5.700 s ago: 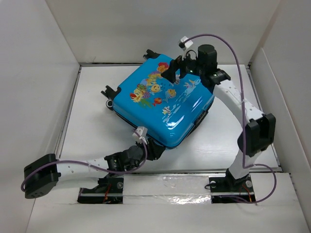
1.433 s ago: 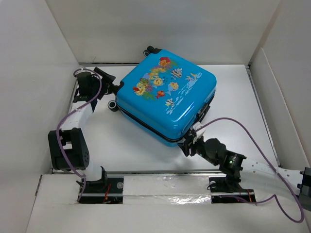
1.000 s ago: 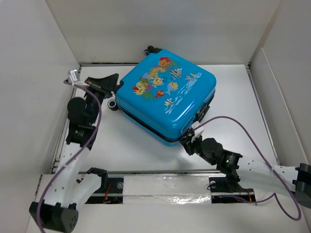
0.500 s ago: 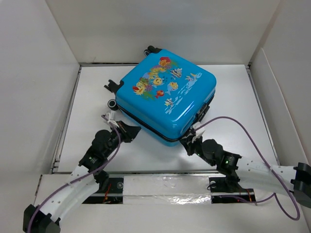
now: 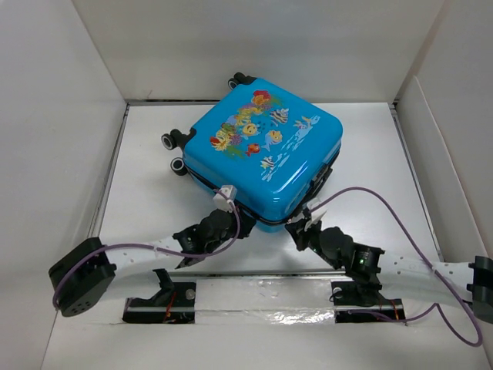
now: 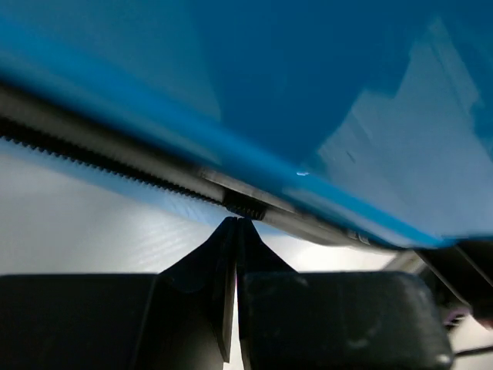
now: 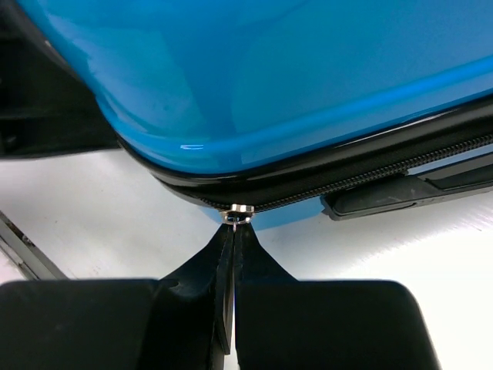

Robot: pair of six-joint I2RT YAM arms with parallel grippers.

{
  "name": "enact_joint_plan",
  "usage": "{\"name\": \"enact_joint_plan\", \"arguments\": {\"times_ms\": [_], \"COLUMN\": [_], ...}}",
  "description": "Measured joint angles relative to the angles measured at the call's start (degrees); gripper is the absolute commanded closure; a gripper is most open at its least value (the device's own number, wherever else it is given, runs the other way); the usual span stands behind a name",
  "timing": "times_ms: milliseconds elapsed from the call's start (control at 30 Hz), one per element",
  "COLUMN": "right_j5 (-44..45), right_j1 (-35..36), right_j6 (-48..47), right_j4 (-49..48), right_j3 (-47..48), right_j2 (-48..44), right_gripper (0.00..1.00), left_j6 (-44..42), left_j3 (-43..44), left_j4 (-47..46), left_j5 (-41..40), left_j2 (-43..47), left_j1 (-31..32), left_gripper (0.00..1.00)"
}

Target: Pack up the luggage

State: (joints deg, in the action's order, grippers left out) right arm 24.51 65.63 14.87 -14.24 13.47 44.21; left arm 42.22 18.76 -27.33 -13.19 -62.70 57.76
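Blue and shiny, the suitcase [image 5: 266, 154] lies closed and flat on the table [image 5: 146, 223], towards the back. The right gripper [image 7: 233, 230] is pinched on the small metal zipper pull [image 7: 237, 213] at the near corner. The left gripper [image 6: 236, 223] is pressed together at the zipper [image 6: 115, 160]; we cannot tell if it holds anything. We fear the thin tab may slip out at the curved corner, or the light suitcase may slide when dragged.

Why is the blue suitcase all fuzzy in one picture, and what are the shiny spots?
Left wrist view: the suitcase sits too close, so its shell is out of focus. Right wrist view: sharper, with a small white glint on the shell. Top view: glare on the shell's near corner.
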Motion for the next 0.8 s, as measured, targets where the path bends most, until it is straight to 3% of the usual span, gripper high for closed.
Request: {"name": "enact_joint_plan", "arguments": {"times_ms": [233, 533, 600, 767, 800], "right_j5": [6.7, 22.3, 25.2, 27.5, 27.4], "right_j1": [6.5, 13.3, 13.6, 13.7, 13.8], "right_j6": [0.0, -0.7, -0.7, -0.3, 0.0], "right_j4": [1.2, 4.9, 3.3, -0.9, -1.6], "right_j3": [3.3, 15.8, 16.4, 16.5, 16.3], "right_j2": [5.3, 23.3, 25.9, 28.5, 28.3], "right_gripper": [1.00, 1.00, 1.00, 1.00, 1.00], "left_j6": [-1.7, -3.2, -3.9, -5.5, -5.6], "left_j3": [3.6, 9.4, 9.8, 10.1, 9.8], "left_j4": [-3.4, -5.4, -6.2, -1.3, 1.3], "left_j5": [-1.7, -0.2, 0.3, 3.5, 4.7], "left_j2": [-8.9, -16.3, -17.3, -14.4, -12.3], "left_j1": [1.0, 1.5, 1.5, -1.1, -2.7], "left_gripper": [1.00, 1.00, 0.90, 0.23, 0.20]}}
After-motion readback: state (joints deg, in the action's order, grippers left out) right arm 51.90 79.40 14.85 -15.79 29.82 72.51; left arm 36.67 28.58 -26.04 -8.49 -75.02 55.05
